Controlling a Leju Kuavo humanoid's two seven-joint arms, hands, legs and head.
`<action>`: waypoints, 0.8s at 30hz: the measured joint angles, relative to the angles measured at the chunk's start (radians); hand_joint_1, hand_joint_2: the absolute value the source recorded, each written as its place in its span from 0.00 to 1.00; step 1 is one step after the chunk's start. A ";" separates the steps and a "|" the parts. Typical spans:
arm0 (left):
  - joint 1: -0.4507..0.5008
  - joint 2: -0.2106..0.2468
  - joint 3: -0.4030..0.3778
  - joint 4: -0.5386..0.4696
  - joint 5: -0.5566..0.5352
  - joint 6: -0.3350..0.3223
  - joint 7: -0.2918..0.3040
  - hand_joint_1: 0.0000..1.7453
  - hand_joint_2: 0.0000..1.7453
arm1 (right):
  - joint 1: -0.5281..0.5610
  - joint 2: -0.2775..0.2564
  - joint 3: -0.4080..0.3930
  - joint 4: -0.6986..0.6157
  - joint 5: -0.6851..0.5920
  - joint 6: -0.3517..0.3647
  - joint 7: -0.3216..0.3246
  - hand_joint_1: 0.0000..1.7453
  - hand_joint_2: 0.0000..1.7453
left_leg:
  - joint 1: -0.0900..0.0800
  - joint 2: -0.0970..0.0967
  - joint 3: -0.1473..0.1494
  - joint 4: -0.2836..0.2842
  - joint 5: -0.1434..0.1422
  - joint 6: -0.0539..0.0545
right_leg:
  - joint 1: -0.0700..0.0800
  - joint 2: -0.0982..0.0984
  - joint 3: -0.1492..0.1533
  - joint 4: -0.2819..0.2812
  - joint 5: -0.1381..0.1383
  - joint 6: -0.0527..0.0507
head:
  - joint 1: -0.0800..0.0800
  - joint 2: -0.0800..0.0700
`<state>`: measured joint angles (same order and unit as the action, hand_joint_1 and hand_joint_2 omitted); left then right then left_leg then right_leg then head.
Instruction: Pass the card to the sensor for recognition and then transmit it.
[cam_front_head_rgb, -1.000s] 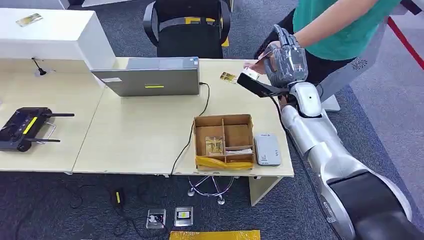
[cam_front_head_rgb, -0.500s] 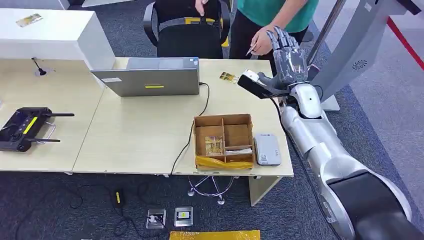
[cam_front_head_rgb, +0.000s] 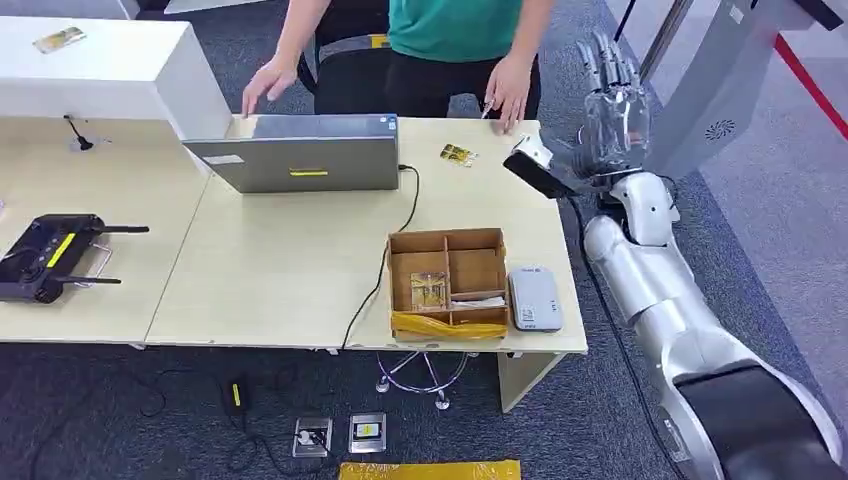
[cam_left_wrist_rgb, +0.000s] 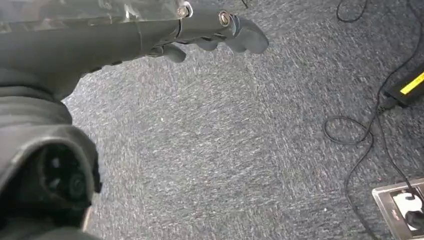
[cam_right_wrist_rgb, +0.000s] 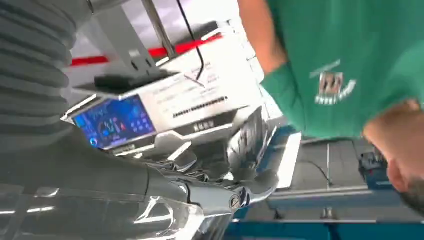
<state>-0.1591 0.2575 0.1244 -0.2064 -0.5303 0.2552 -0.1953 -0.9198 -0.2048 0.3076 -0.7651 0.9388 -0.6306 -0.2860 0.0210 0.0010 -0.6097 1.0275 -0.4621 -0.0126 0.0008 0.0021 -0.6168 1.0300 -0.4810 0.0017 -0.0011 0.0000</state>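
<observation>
Right hand (cam_front_head_rgb: 612, 100) raised beyond the far right corner of the desk (cam_front_head_rgb: 290, 270), fingers spread and pointing up, nothing between them. Seen close from its own wrist, curved fingers (cam_right_wrist_rgb: 250, 145) apart and empty. Left hand (cam_left_wrist_rgb: 150, 35) hanging low over grey carpet, fingers partly curled, holding nothing.

Just beside the right hand, toward the desk, a person's hand (cam_front_head_rgb: 508, 92) at the far edge with a thin light object at the fingertips, probably the card; too small to say for certain. Green-shirted person (cam_front_head_rgb: 455, 30) leaning over from behind the desk, other hand near the open laptop (cam_front_head_rgb: 300, 152). One card (cam_front_head_rgb: 457, 155) lying flat on the desk between laptop and right hand. Further cards in the cardboard divider box (cam_front_head_rgb: 447, 282) near the front edge, with a grey card reader (cam_front_head_rgb: 534, 298) touching the box on its right side, well apart from the raised hand.

Judged state: handover apparently complete, hand free for another card.

Risks from here: raised arm sweeping back down toward the box while the person leans close, causing a bump with arm or hand. Spread fingers catching the box wall or the reader on the reach, shoving either toward the near front edge. Thin card lying flat, hard to pinch, likely to slide away.
</observation>
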 joint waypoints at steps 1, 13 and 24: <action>0.004 0.000 0.000 0.000 0.006 0.005 0.000 0.00 0.00 | 0.017 -0.014 -0.021 -0.025 0.004 -0.003 -0.025 0.00 1.00 | 0.000 0.000 0.000 0.000 0.000 0.000 | 0.000 0.000 0.000 0.000 0.000 0.000 | 0.001 0.000; 0.025 -0.001 0.000 0.003 0.057 0.028 0.016 0.00 0.00 | 0.215 -0.098 -0.476 -0.222 0.019 -0.006 -0.391 0.00 1.00 | 0.000 -0.001 0.000 0.000 -0.001 0.000 | 0.000 -0.001 0.000 -0.001 0.000 0.000 | 0.000 0.000; 0.025 -0.009 0.001 0.004 0.100 0.068 0.066 0.00 0.00 | 0.357 -0.110 -0.803 -0.239 0.064 -0.006 -0.405 0.00 1.00 | 0.000 0.000 0.000 0.000 -0.002 0.000 | 0.000 0.000 0.000 -0.001 0.000 0.000 | 0.000 0.000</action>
<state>-0.1343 0.2484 0.1255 -0.2022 -0.4307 0.3231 -0.1293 -0.5624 -0.3151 -0.4950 -1.0044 1.0032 -0.6367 -0.6912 0.0209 0.0011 -0.6095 1.0272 -0.4638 -0.0130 0.0005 0.0016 -0.6169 1.0295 -0.4812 0.0018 -0.0008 0.0000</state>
